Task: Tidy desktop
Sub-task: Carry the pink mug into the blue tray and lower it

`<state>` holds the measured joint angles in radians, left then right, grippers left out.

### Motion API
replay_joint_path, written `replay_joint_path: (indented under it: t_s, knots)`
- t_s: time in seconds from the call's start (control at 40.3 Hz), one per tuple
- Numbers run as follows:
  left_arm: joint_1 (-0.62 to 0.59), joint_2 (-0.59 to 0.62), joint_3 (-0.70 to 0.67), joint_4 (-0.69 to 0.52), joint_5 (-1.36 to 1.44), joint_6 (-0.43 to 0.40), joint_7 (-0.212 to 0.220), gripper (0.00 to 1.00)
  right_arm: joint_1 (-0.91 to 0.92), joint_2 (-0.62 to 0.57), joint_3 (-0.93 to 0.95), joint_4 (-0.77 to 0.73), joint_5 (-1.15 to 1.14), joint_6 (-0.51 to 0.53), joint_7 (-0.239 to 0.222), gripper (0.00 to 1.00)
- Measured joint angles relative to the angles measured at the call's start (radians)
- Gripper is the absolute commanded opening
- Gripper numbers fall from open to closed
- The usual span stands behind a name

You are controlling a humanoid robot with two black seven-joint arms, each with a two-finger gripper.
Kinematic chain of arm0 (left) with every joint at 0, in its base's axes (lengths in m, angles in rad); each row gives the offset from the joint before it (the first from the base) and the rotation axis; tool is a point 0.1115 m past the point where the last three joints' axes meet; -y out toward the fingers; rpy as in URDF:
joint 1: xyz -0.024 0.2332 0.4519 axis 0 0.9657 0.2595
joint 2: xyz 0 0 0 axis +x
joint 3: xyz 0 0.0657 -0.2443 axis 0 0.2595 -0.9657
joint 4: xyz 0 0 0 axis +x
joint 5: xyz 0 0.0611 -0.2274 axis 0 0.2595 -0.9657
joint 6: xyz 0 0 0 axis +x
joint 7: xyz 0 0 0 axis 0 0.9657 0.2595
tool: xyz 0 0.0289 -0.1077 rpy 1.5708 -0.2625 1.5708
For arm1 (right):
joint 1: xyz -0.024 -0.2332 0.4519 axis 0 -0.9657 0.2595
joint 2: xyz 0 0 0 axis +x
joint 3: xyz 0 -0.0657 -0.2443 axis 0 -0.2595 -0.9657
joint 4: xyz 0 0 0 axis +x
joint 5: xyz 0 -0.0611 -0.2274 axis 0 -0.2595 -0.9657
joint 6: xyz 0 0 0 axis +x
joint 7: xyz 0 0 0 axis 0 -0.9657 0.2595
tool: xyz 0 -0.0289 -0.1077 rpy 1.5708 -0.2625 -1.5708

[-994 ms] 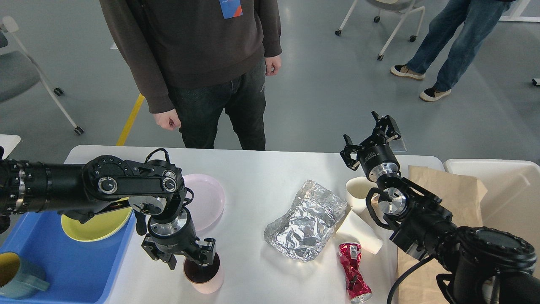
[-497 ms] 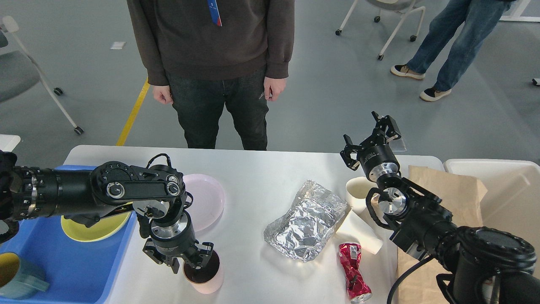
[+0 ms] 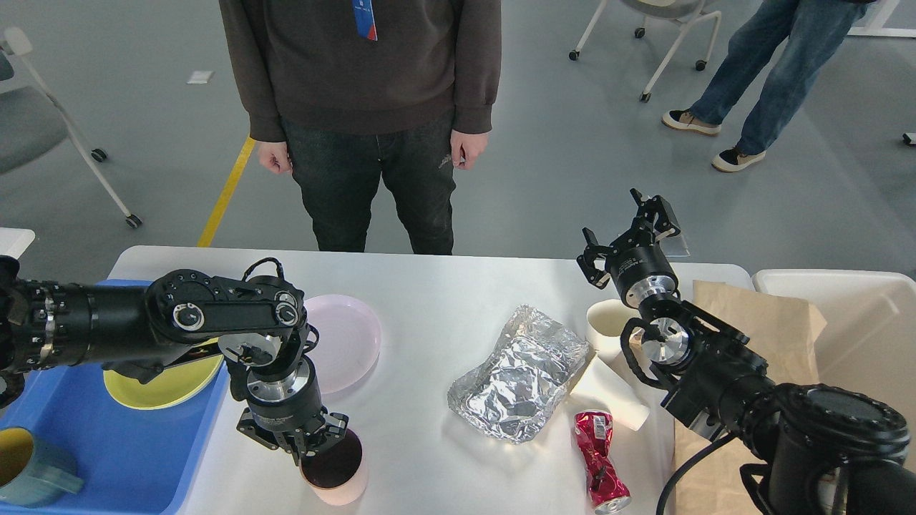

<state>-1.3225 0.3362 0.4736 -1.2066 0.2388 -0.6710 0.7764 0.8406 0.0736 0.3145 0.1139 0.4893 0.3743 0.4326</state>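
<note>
The desktop (image 3: pixel 444 293) is a large white table top. My left gripper (image 3: pixel 306 449) points down at the front left and is shut on the far-left rim of a pink cup (image 3: pixel 342 483) with a dark inside. The cup stands upright on the desktop beside the blue tray (image 3: pixel 107 458). My right gripper (image 3: pixel 628 230) is open and empty, raised over the far right edge of the desktop. A pink plate (image 3: pixel 347 340) lies just behind my left wrist.
Crumpled foil (image 3: pixel 519 372), two white paper cups (image 3: pixel 607 320) (image 3: pixel 608 392) and a crushed red can (image 3: pixel 600 461) lie mid-right. A brown paper bag (image 3: pixel 758 322) and cream bin (image 3: pixel 844 300) are right. The tray holds a yellow bowl (image 3: pixel 168 385) and teal mug (image 3: pixel 32 468). A person (image 3: pixel 372 107) stands behind.
My left gripper has narrowed on the pink cup's rim and moved left and toward me, taking the cup along. The person's upper body has shifted right. My right arm has not moved.
</note>
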Motion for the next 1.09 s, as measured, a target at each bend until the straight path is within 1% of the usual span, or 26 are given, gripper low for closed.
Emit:
replay_joint_path:
  t_s: [0.199, 0.348, 0.373, 0.497, 0.571, 0.596, 0.646, 0.72, 0.745, 0.845, 0.894, 0.969, 1.093]
  knots:
    - [-0.021, 0.061, -0.006, -0.012, -0.036, -0.061, 0.006, 0.00, 0.000, 0.000, 0.000, 0.000, 0.000, 0.000, 0.000, 1.00]
    - [-0.076, 0.130, -0.006, -0.043, -0.076, -0.109, 0.007, 0.00, 0.000, 0.000, 0.000, 0.000, 0.000, 0.000, 0.000, 1.00]
    - [-0.104, 0.165, -0.003, -0.067, -0.086, -0.116, 0.007, 0.00, 0.000, 0.000, 0.000, 0.000, 0.000, 0.000, 0.000, 1.00]
    - [-0.174, 0.263, 0.019, -0.138, -0.115, -0.121, 0.008, 0.00, 0.000, 0.000, 0.000, 0.000, 0.000, 0.000, 0.000, 1.00]
    - [-0.219, 0.324, 0.054, -0.177, -0.139, -0.121, 0.007, 0.00, 0.000, 0.000, 0.000, 0.000, 0.000, 0.000, 0.000, 1.00]
    - [-0.245, 0.360, 0.085, -0.192, -0.157, -0.121, 0.005, 0.00, 0.000, 0.000, 0.000, 0.000, 0.000, 0.000, 0.000, 1.00]
    - [-0.262, 0.386, 0.110, -0.198, -0.169, -0.121, 0.002, 0.00, 0.000, 0.000, 0.000, 0.000, 0.000, 0.000, 0.000, 1.00]
    - [-0.282, 0.431, 0.159, -0.203, -0.180, -0.118, -0.012, 0.00, 0.000, 0.000, 0.000, 0.000, 0.000, 0.000, 0.000, 1.00]
    - [-0.291, 0.454, 0.190, -0.204, -0.183, -0.116, -0.024, 0.00, 0.000, 0.000, 0.000, 0.000, 0.000, 0.000, 0.000, 1.00]
    - [-0.308, 0.491, 0.244, -0.204, -0.184, -0.114, -0.053, 0.00, 0.000, 0.000, 0.000, 0.000, 0.000, 0.000, 0.000, 1.00]
    - [-0.313, 0.517, 0.278, -0.200, -0.184, -0.110, -0.079, 0.00, 0.000, 0.000, 0.000, 0.000, 0.000, 0.000, 0.000, 1.00]
    - [-0.314, 0.540, 0.302, -0.190, -0.183, -0.103, -0.100, 0.00, 0.000, 0.000, 0.000, 0.000, 0.000, 0.000, 0.000, 1.00]
    - [-0.295, 0.582, 0.309, -0.185, -0.177, -0.081, -0.108, 0.00, 0.000, 0.000, 0.000, 0.000, 0.000, 0.000, 0.000, 1.00]
